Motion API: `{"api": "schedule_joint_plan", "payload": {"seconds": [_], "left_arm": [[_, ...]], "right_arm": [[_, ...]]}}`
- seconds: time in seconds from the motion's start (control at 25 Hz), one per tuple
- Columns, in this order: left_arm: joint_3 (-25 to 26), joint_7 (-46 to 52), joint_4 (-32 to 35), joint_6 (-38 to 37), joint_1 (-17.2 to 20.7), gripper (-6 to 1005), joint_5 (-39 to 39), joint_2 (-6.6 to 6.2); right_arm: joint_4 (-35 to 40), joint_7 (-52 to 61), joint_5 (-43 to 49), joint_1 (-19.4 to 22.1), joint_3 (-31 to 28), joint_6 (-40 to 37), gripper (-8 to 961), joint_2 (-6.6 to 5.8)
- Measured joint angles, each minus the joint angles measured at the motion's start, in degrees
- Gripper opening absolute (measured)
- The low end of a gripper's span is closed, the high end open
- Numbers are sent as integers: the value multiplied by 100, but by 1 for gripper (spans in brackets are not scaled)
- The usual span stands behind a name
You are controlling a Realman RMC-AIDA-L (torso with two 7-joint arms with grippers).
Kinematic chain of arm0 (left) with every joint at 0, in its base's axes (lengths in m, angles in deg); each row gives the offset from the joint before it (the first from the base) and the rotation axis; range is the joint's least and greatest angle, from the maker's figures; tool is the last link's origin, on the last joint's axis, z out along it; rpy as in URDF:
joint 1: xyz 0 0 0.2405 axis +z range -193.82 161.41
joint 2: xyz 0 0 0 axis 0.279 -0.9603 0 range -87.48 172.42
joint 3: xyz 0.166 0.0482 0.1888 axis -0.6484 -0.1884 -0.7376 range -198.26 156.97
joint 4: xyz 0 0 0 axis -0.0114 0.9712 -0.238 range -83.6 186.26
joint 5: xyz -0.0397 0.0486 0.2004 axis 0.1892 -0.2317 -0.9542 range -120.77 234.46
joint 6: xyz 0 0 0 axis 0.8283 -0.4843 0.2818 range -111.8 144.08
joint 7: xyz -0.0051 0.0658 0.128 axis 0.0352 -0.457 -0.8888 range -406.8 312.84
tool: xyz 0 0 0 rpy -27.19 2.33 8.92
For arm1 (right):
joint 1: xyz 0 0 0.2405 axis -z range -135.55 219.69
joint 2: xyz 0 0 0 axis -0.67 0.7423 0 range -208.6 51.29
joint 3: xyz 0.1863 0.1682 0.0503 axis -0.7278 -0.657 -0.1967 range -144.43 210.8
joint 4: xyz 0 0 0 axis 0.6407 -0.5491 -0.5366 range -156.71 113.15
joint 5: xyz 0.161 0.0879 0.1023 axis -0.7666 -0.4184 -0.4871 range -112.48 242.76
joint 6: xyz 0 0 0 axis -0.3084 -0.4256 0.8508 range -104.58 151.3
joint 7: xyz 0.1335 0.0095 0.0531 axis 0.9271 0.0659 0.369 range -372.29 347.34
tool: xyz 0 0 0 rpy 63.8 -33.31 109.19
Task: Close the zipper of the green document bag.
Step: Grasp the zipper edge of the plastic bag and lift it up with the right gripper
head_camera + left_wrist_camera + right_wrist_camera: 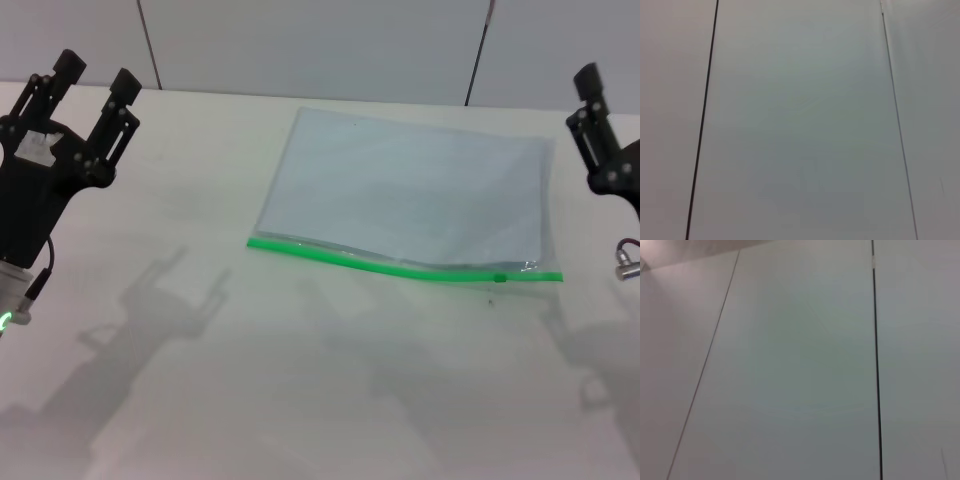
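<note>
Bag, one, with one zipper; two grippers apart.

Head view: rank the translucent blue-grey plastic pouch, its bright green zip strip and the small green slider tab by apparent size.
1. The translucent blue-grey plastic pouch.
2. The bright green zip strip, spanning one long edge.
3. The small green slider tab.
</note>
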Motion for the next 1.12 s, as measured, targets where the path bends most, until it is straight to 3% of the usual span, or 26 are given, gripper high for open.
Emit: {"api": "schedule_joint_plan", "payload": {"seconds": [0.4,0.56,1.12], "left_arm": [[0,-8,11,6,22,635,10,-15],[0,-8,18,9,32,634,24,-17],[36,-12,24,9,31,629,44,-27]], "right_arm": [[-37,-2862,-77,306,-1,960,742,30],[-61,-4532,-408,469,-15,1576,742,35],[-80,-6548,-1314,573,-3,2863,742,35]]}}
